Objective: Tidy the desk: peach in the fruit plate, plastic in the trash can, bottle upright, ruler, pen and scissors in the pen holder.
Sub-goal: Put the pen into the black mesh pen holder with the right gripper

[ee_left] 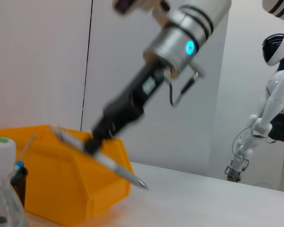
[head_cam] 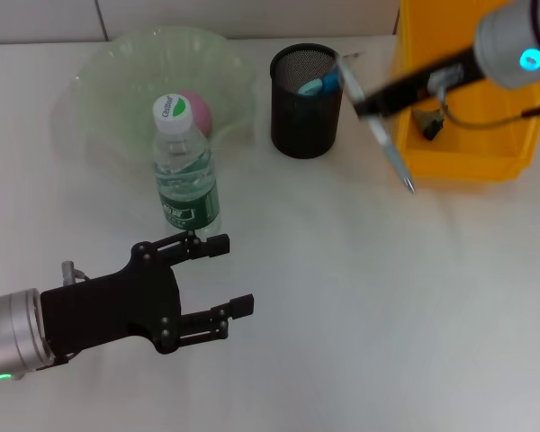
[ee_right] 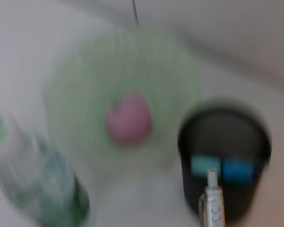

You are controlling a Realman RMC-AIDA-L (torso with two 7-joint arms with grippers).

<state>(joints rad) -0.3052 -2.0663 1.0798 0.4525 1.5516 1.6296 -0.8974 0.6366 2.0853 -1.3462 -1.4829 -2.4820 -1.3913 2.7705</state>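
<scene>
Pen (head_cam: 378, 135) is what our right pincer (head_cam: 364, 106) grasps, tilted in the air between the black mesh pen holder (head_cam: 305, 101) and the orange trash can (head_cam: 463, 135), tip pointing down toward the tabletop (head_cam: 387, 297). Blue items already sit in the holder. Our left pincer (head_cam: 227, 276) rests low over the tabletop, fingers spread wide and holding nothing, just in front of the upright bottle (head_cam: 185, 171). We see the peach (head_cam: 198, 110) lying in the green fruit plate (head_cam: 117, 90). Bare tabletop stretches across the near right side.
</scene>
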